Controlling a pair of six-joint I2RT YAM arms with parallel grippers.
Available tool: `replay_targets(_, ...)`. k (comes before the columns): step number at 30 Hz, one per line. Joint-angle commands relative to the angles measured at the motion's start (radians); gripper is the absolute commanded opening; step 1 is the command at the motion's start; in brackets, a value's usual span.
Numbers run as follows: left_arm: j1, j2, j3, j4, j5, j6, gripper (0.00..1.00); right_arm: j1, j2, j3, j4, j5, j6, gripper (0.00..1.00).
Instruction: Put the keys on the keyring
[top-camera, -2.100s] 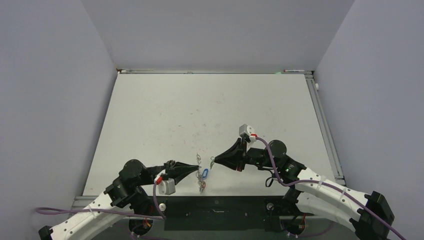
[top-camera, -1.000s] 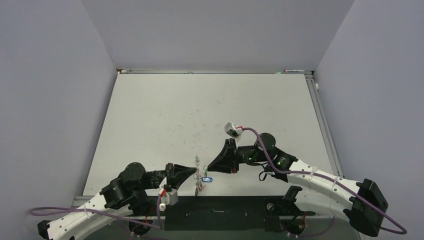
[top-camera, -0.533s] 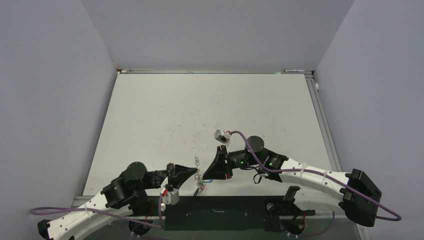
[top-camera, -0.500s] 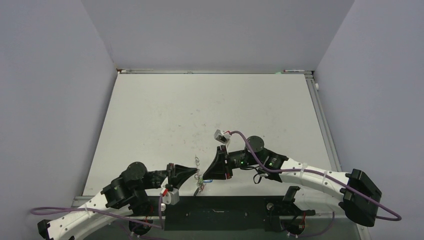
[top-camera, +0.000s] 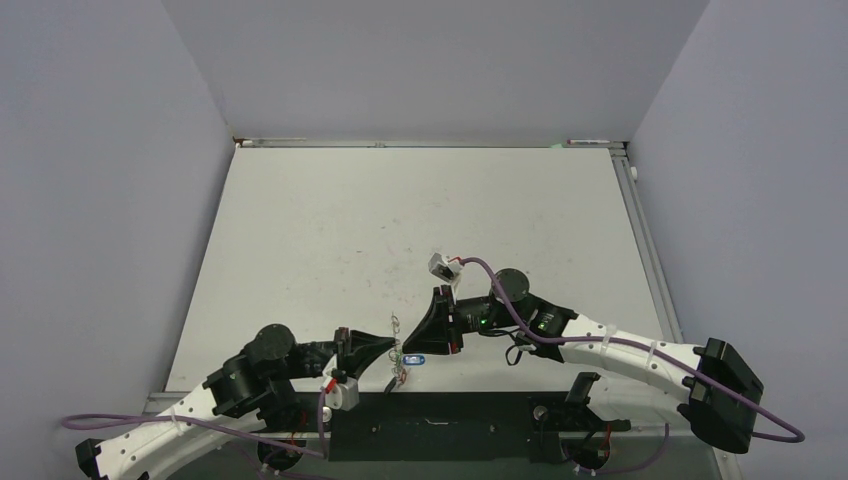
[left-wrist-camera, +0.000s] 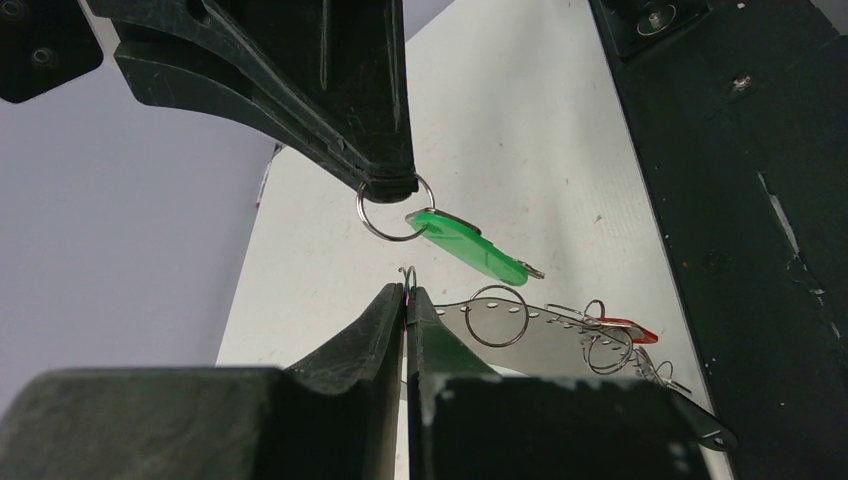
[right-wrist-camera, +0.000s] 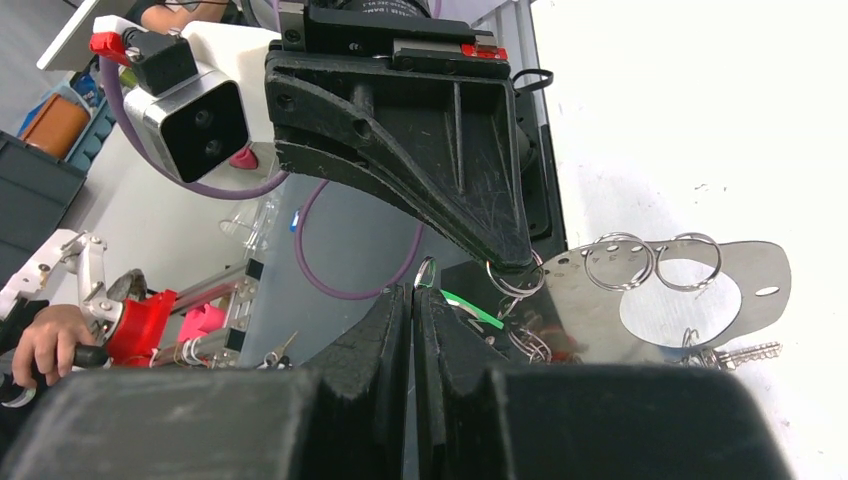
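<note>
Green-tagged, the key (left-wrist-camera: 470, 248) is dangling mid-frame in the left wrist view from a split ring (left-wrist-camera: 362, 220) that my right gripper (left-wrist-camera: 388, 185) is pinching, while my left gripper (left-wrist-camera: 405, 300) is clamping the keyring (left-wrist-camera: 560, 325) just beneath it, steadying its rim for threading.

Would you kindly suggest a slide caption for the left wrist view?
Right gripper holds the green-tagged key by its split ring, opposite the left gripper pinching the keyring.
</note>
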Motion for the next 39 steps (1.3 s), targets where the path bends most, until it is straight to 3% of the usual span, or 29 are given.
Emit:
replay_targets(1, -0.008, -0.013, 0.004, 0.072, 0.023, 0.011, 0.00, 0.006, -0.015, 0.044, 0.021, 0.025, -0.016, 0.05)
replay_targets(39, -0.008, -0.016, -0.004, 0.070, 0.031, 0.017, 0.00, 0.004, 0.014, 0.076, -0.124, 0.103, -0.060, 0.05)
